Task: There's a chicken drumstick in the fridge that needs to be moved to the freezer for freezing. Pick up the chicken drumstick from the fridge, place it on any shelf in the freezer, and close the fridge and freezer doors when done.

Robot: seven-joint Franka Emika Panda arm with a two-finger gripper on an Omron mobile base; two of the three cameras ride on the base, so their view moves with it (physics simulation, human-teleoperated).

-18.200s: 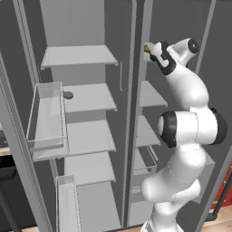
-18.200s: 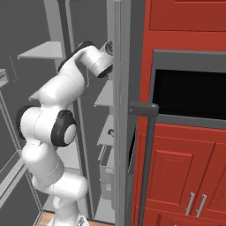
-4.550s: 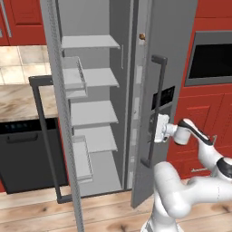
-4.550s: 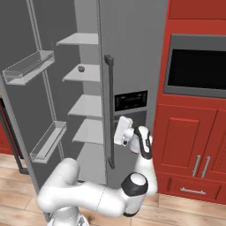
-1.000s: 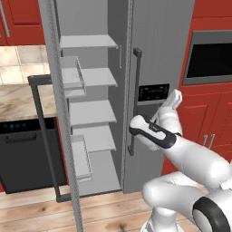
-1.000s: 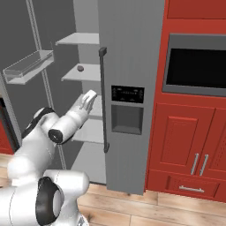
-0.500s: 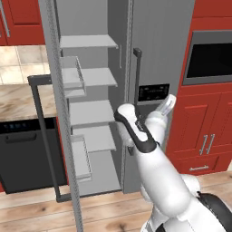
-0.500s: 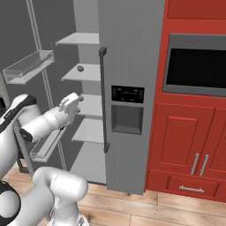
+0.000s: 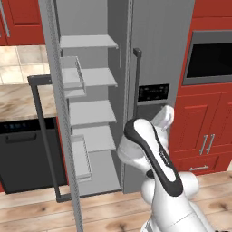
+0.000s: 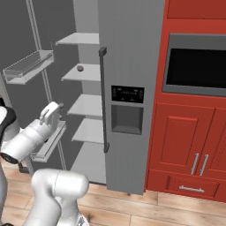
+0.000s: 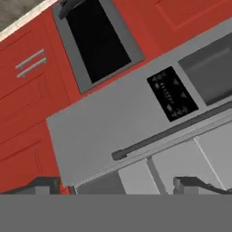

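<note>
The fridge's right door (image 9: 158,54) is shut, its dark handle (image 10: 103,97) upright beside the dispenser panel (image 10: 127,94). The left compartment stands open with its door (image 9: 58,113) swung out to the left. A small dark thing (image 10: 80,68) lies on the second shelf (image 10: 84,73) in there; it is too small to tell whether it is the chicken drumstick. My gripper (image 10: 56,109) hangs open and empty in front of the open compartment, about level with the third shelf. In the hand view its fingertips (image 11: 44,184) stand wide apart over the shut door.
The open door carries bins (image 10: 27,66) and a long bar handle (image 9: 43,136). A black dishwasher (image 9: 25,154) sits left of the fridge. Red cabinets (image 10: 190,137) and a wall oven (image 10: 196,66) stand to the right. Wooden floor (image 9: 41,213) runs in front.
The right door, ajar a few seconds ago, is now shut. Over the last second my arm has swung left from that door toward the open left compartment. The jaws stayed open.
</note>
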